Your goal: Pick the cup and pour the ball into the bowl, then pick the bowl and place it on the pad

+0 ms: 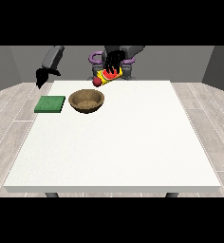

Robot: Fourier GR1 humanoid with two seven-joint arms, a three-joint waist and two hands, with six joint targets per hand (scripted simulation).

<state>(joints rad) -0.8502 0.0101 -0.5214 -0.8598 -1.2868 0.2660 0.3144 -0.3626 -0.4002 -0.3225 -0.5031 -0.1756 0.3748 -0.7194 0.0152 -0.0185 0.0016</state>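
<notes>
A yellow and red cup (109, 75) hangs tilted above the table's far edge, its mouth turned towards the view's left. The hand at the view's right (112, 60) is shut on it from above. A red ball (97, 81) sits just at the cup's mouth, in the air above and behind the bowl. The brown wooden bowl (87, 101) stands on the white table (133, 142), near the far left. A flat green pad (50, 104) lies left of the bowl. The hand at the view's left (41, 77) hangs beyond the table's far left corner, its fingers pointing down, holding nothing.
The robot's torso (126, 71) stands right behind the table's far edge, behind the cup. The bowl and the pad lie a short gap apart. The table's left edge runs close to the pad.
</notes>
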